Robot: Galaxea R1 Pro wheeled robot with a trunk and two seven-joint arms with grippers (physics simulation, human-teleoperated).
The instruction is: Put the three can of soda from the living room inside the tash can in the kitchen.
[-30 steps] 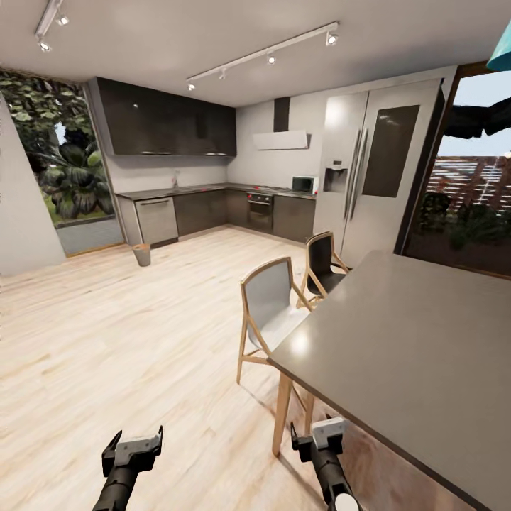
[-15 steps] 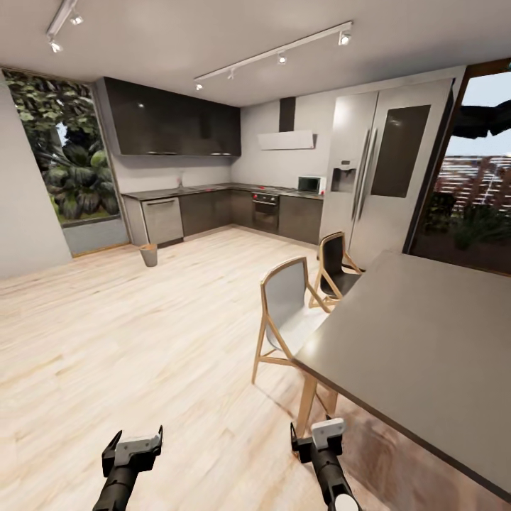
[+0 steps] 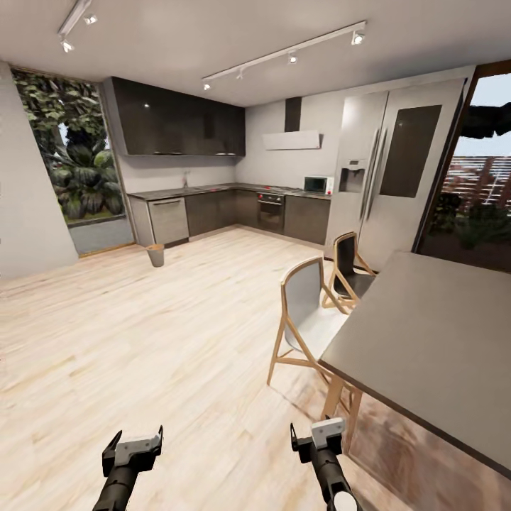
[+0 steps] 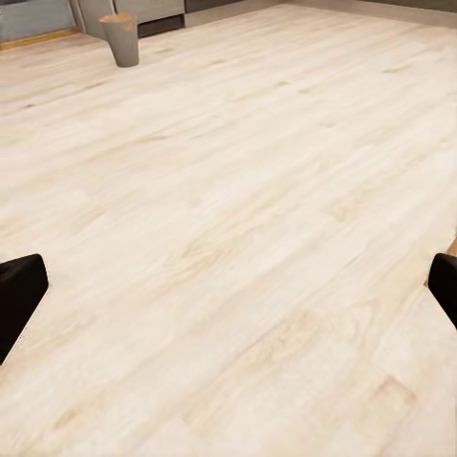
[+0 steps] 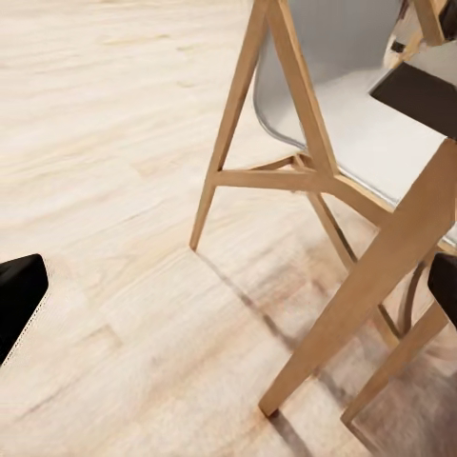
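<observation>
Kitchen (image 3: 213,206) view slides right as camera pans left; bin (image 3: 155,255) far off; left gripper (image 3: 133,446) and right gripper (image 3: 317,434) spread wide, empty — no cans aboard.

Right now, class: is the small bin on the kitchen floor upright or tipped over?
Upright: the bin stands on its base beside the cabinets, rim facing up.

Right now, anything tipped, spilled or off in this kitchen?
Nothing stands out. The small grey trash can stands upright on the light wood floor, both wood-framed chairs are upright beside the dark table, and both grippers, left and right, are open and empty.
</observation>
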